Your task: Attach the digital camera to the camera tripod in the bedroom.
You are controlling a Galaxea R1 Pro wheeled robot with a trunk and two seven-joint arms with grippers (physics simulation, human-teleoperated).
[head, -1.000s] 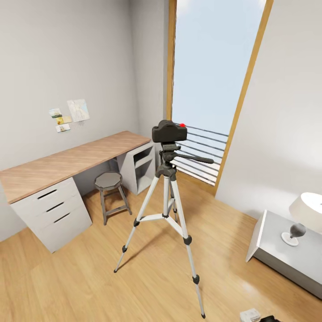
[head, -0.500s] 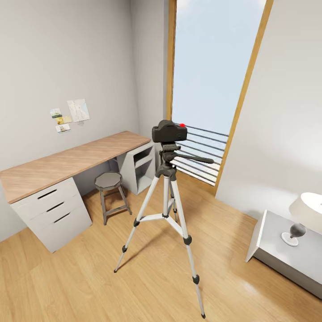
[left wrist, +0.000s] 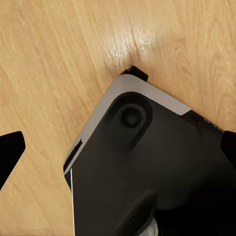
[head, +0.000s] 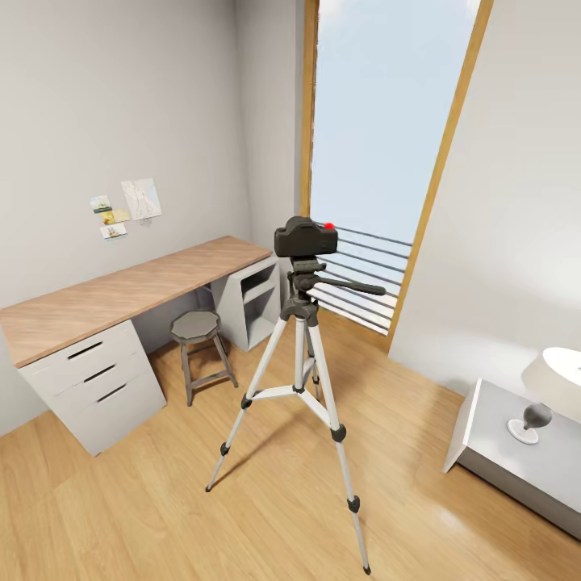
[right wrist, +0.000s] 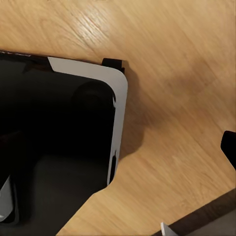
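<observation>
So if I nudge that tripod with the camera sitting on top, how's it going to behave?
Probably top-heavy: the digital camera sits on the head of the camera tripod, high above thin silver legs. The legs splay wide, so a low push may just slide it on the smooth wood floor. A push near the pan handle would more likely tip it.

Digital camera (head: 306, 237) atop upright camera tripod (head: 300, 379)
</observation>
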